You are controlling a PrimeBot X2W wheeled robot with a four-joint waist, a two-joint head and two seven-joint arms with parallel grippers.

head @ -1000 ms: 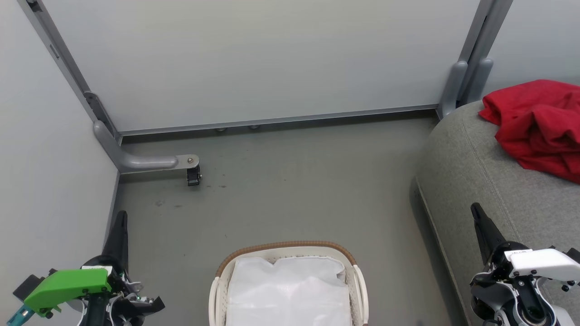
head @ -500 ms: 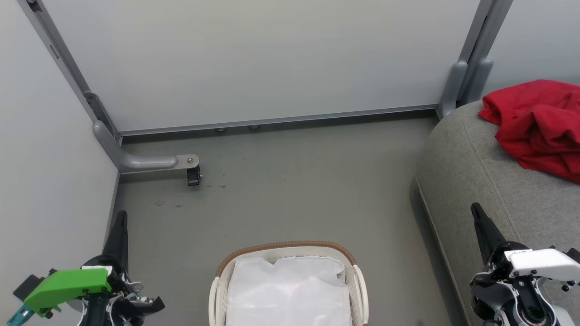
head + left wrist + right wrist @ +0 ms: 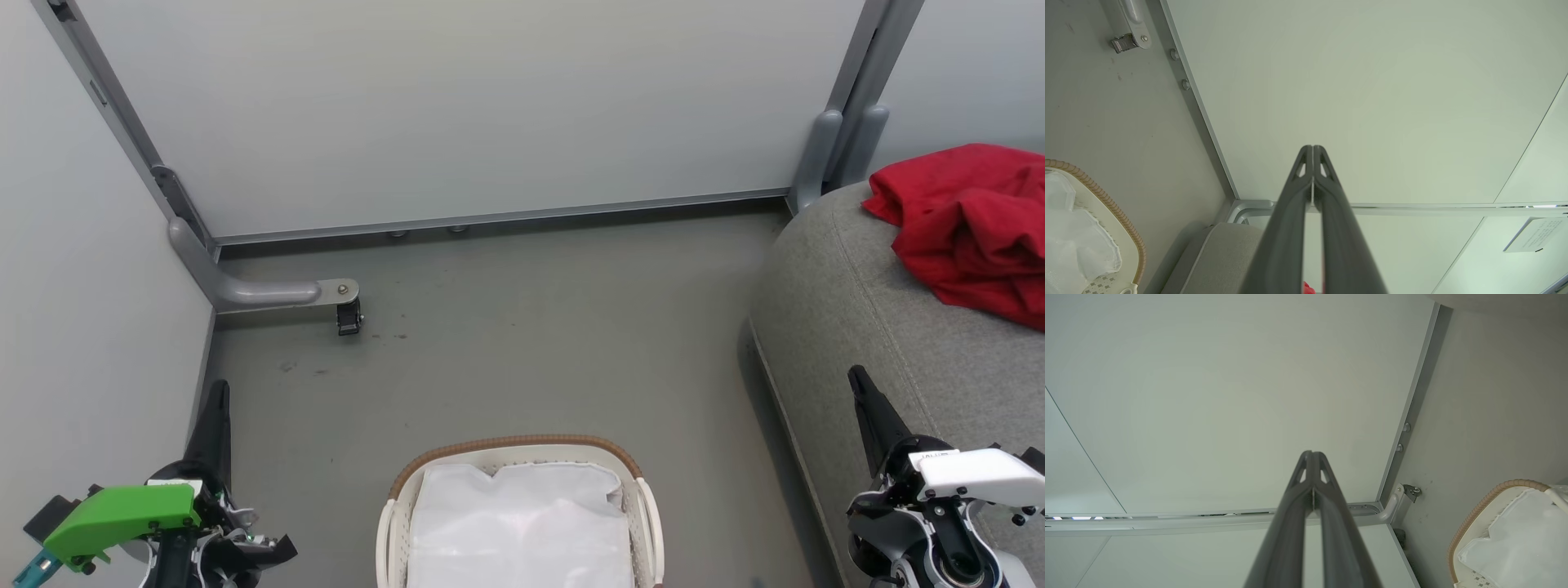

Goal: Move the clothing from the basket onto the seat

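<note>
Clothing (image 3: 971, 229) is lying in a crumpled red heap on the seat (image 3: 857, 327) in the head view, towards its far side. The heap is running off the picture's right edge, so its full spread is hard to judge. The basket (image 3: 514, 445) is sitting on the floor (image 3: 531, 343), near the seat's rounded corner but apart from it. Its near half is being cut off at the bottom, and a white liner (image 3: 522, 523) is bunching inside it. The left hand (image 3: 218, 390) and right hand (image 3: 857, 377) are hanging at the lower corners, each clenched to one dark point and grasping nothing.

In the left wrist view, the fingers (image 3: 1290, 212) are pressing together at the tips and pointing at a pale wall panel (image 3: 1372, 81). This view is adding a white label (image 3: 1533, 234), its print too small to read. A sliver of red is peeking between the fingers at the bottom edge, beside the seat's grey corner.

In the right wrist view, the fingers (image 3: 1290, 514) are likewise clamping tip to tip, touching nothing. The basket's woven rim and liner are sitting at the lower right, partly cropped, with a small caster (image 3: 1412, 491) beyond them.
</note>
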